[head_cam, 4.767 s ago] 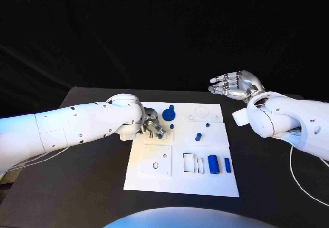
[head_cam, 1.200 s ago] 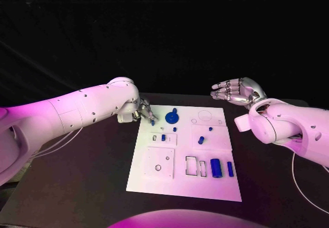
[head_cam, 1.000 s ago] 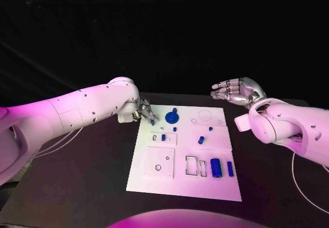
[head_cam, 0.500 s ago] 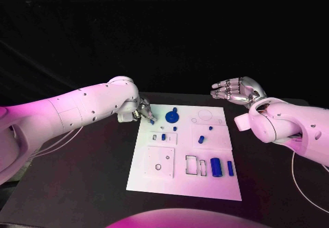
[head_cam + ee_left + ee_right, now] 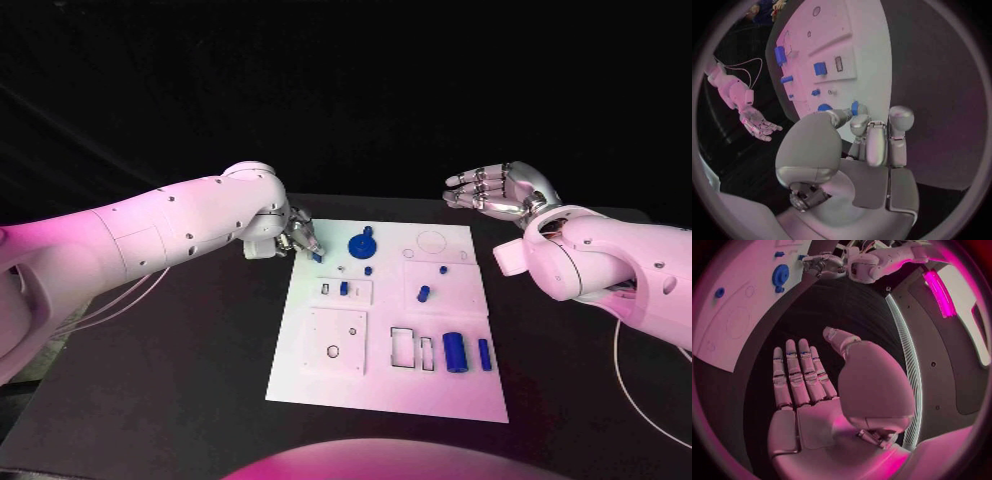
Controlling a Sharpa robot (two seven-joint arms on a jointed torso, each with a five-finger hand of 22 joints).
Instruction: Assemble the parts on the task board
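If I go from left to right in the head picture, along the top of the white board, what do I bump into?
Left hand, holding a small blue part → round blue disc → empty ring outline → right hand, open.

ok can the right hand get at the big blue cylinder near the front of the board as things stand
Probably yes. The right hand hovers open beyond the task board's far right corner, holding nothing, and nothing stands over the big blue cylinder; the left hand is at the far left corner.
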